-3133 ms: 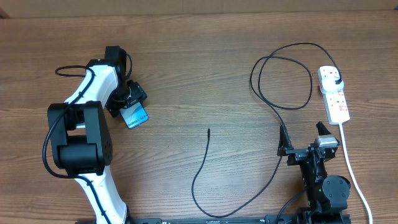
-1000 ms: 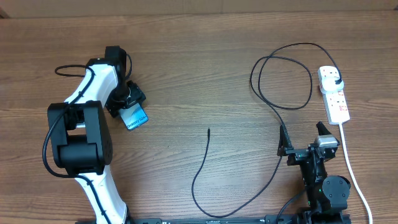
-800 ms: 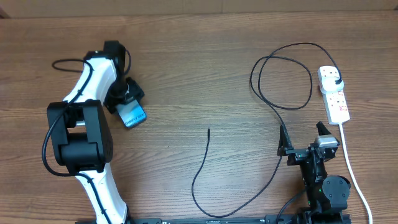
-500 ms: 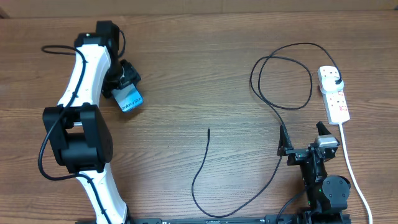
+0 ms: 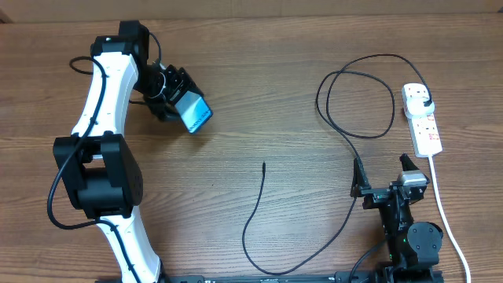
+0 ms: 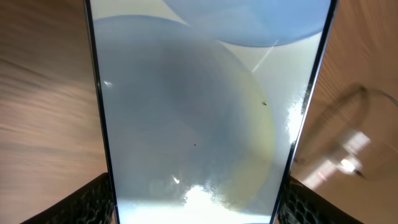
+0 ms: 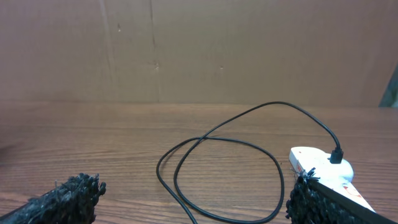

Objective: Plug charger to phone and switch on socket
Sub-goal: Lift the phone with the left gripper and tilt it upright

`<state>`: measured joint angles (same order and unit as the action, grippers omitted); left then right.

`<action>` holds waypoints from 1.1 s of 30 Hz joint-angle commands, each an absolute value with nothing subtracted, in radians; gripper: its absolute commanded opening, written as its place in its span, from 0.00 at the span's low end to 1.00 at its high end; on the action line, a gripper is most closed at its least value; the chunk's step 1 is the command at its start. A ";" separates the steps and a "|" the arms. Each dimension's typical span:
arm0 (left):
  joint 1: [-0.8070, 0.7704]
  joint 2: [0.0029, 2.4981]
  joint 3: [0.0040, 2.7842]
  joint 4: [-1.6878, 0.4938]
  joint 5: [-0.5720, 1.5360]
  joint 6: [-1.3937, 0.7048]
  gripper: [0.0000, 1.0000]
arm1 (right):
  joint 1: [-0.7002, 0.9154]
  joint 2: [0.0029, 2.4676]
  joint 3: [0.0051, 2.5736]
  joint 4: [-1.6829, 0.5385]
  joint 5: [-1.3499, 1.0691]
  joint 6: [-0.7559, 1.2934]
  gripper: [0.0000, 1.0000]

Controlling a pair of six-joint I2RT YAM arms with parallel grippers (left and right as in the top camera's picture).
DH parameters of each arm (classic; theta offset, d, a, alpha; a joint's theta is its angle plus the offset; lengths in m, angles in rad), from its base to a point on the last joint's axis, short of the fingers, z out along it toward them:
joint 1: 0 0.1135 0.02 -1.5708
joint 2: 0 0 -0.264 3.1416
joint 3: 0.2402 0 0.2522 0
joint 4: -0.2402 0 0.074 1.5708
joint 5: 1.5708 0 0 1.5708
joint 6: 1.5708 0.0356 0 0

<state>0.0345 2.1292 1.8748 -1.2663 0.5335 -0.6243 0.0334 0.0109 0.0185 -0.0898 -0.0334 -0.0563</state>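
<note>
A brown wood-grain table (image 5: 259, 94) fills the overhead view, its planks running left to right. Behind its far edge stands a plain brown wall (image 7: 186, 50) like cardboard, with faint vertical seams. The light is even and soft.

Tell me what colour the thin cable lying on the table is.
The charger cable is black; the overhead view shows it best.

You see a phone (image 5: 195, 113) with a light blue screen and black edges. Right of the phone, across the brown wood-grain table (image 5: 251, 71), the cable (image 5: 383, 55) is black and the power strip (image 5: 423, 119) is white with red marks.
</note>
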 commanded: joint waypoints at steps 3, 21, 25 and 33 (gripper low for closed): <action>0.031 2.122 1.905 -1.327 0.848 -0.636 0.04 | 0.039 0.002 0.008 -0.084 -0.024 -0.061 1.00; 0.031 2.122 1.905 -1.580 1.143 -0.677 0.04 | 0.039 0.002 0.008 -0.084 -0.024 -0.061 1.00; 0.031 2.122 1.905 -1.613 1.167 -0.677 0.04 | 0.039 0.002 0.008 -0.084 -0.024 -0.061 1.00; 0.031 2.122 1.905 -1.620 1.260 -0.650 0.04 | 0.039 0.002 0.008 -0.084 -0.024 -0.061 1.00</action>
